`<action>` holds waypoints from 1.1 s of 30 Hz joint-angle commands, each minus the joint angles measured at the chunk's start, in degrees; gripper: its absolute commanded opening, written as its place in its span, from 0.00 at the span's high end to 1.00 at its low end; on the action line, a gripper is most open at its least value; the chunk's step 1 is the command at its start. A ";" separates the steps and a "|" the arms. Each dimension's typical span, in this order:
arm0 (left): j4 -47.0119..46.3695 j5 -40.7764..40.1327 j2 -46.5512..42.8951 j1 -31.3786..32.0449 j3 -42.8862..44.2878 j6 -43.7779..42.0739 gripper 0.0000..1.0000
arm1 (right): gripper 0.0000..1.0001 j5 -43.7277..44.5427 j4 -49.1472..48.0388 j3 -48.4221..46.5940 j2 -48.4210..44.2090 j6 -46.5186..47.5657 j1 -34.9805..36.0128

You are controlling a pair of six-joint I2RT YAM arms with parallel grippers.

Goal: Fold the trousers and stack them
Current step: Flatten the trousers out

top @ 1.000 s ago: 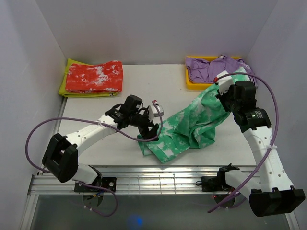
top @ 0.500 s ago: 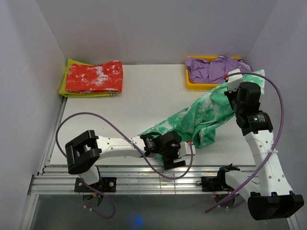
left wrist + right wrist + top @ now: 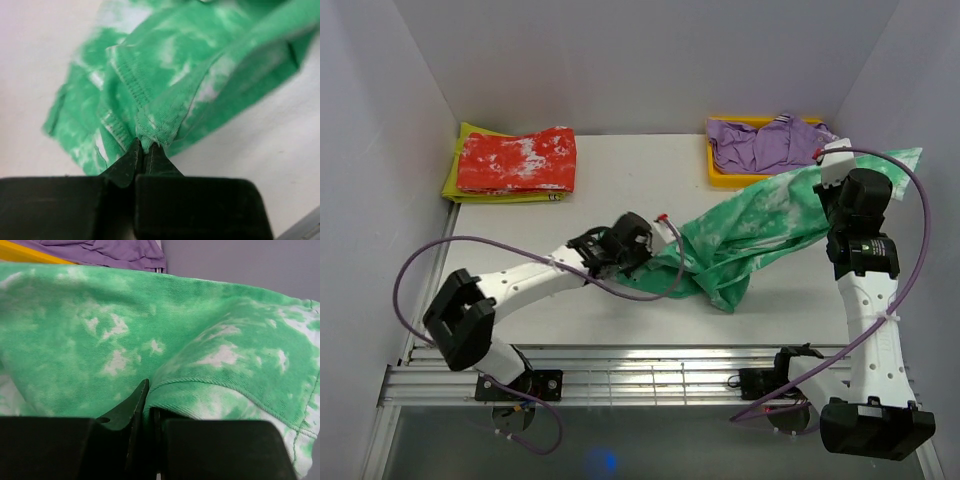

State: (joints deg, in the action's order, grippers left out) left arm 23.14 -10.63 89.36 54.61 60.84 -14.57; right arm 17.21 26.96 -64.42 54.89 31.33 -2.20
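One trousers (image 3: 760,225), two jaws pinching it; purple garment (image 3: 760,145), seemingly one

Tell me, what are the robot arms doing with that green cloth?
Each arm is gripping the green trousers. The left fingers are shut on a seam on one side, the right fingers on the other side, so the cloth hangs slack between them over the table. It is not folded yet.

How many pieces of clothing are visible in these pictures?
4: green trousers across the middle, purple garment in the yellow tray, red-and-white garment back left on a yellow-green one. Others may be hidden.
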 commanded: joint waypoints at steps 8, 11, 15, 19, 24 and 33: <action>14.73 1.76 -22.03 -23.29 -2.65 -9.08 1.00 | 0.92 -6.74 -11.39 9.30 0.39 11.54 -9.03; 13.00 1.23 -24.32 -35.85 -3.27 -11.18 1.00 | 0.92 -11.57 -15.52 15.88 2.49 17.34 -17.72; 7.65 13.46 -17.15 -49.94 1.19 -12.33 1.00 | 0.92 -25.84 -8.38 17.07 7.31 18.87 -22.94; 2.72 14.77 -3.09 -49.95 18.45 -7.77 1.00 | 0.92 -37.83 -3.60 1.47 20.39 11.39 -22.85; 3.58 17.40 3.46 -50.04 37.15 -7.14 1.00 | 0.92 -43.93 1.69 -13.44 26.33 9.53 -22.94; 12.26 40.67 -30.71 -50.13 1.64 -26.45 1.00 | 0.79 -40.26 4.60 14.34 2.08 38.68 -24.52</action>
State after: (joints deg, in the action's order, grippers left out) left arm 29.32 17.78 71.40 4.84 74.98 -29.08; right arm -25.56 29.08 -63.20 64.60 53.43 -26.06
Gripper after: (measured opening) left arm 0.035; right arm 0.118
